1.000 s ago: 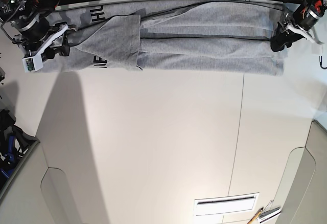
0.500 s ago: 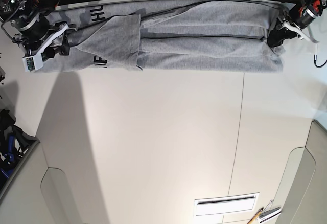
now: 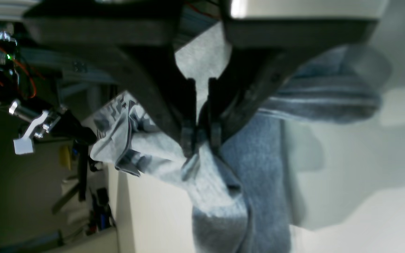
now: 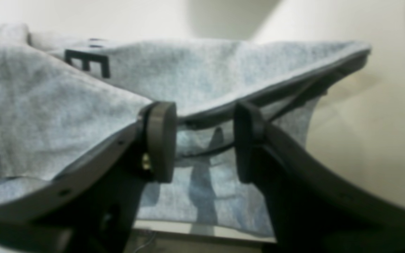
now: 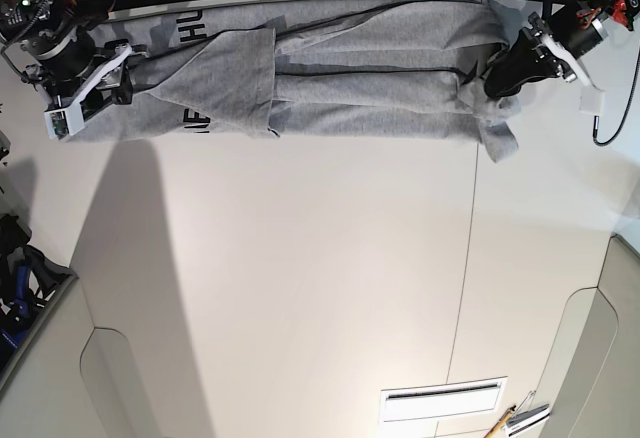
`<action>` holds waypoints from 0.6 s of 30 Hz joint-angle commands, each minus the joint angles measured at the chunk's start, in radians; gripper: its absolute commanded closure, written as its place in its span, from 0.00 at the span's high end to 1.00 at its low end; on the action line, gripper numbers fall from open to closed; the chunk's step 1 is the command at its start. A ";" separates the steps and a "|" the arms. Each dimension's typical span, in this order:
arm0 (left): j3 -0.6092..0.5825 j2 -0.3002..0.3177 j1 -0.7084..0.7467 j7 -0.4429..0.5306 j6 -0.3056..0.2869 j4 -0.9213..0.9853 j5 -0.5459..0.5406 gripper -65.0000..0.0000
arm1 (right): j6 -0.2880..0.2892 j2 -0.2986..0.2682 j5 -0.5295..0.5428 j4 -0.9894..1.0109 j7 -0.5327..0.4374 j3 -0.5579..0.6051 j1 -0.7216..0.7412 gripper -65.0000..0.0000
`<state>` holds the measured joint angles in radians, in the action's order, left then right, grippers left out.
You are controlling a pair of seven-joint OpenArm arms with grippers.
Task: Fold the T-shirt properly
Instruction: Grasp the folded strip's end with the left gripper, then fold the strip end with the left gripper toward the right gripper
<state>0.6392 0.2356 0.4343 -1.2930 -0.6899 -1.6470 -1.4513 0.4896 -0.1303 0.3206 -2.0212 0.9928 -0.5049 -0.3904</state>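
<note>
The light grey T-shirt point(image 5: 370, 68) lies as a long band along the table's far edge, with black lettering point(image 5: 192, 28) near its left end. At the band's right end my left gripper point(image 5: 497, 80) is shut on a bunched pinch of fabric. The left wrist view shows that gripper point(image 3: 200, 140) clamping the cloth point(image 3: 216, 196), which hangs below it. My right gripper point(image 5: 122, 83) rests at the shirt's left end. In the right wrist view this gripper point(image 4: 204, 140) stands open, its fingers astride the hemmed edge of the shirt point(image 4: 47, 116).
The white table point(image 5: 300, 288) has a thin seam point(image 5: 465, 288) running front to back. A white slotted panel point(image 5: 443, 398) sits at the near right. Dark clutter point(image 5: 20, 278) lies off the left edge, and a black cable point(image 5: 610, 128) hangs at the right.
The left gripper has shut on the shirt's right end and drawn it leftwards, bunching the cloth. The right arm has stayed in place.
</note>
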 commanded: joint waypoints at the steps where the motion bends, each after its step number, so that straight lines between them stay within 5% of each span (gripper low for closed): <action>1: -0.019 0.014 -0.002 0.010 -0.008 -0.018 -0.032 0.00 | -0.009 -0.008 0.008 -0.014 -0.012 -0.008 0.002 0.41; 9: -0.280 0.007 -0.023 0.010 -0.008 -0.023 -0.032 0.00 | -0.015 -0.008 0.000 -0.014 -0.012 -0.008 0.002 0.41; 18: -0.478 -0.074 -0.103 0.008 -0.008 -0.024 -0.032 0.00 | -0.015 -0.008 0.001 -0.014 -0.012 -0.008 0.002 0.41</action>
<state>0.1570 0.1596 0.3347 -1.2934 -0.6899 -1.6512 -1.4506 0.4751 -0.1299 0.3164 -2.0212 0.9958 -0.5068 -0.3904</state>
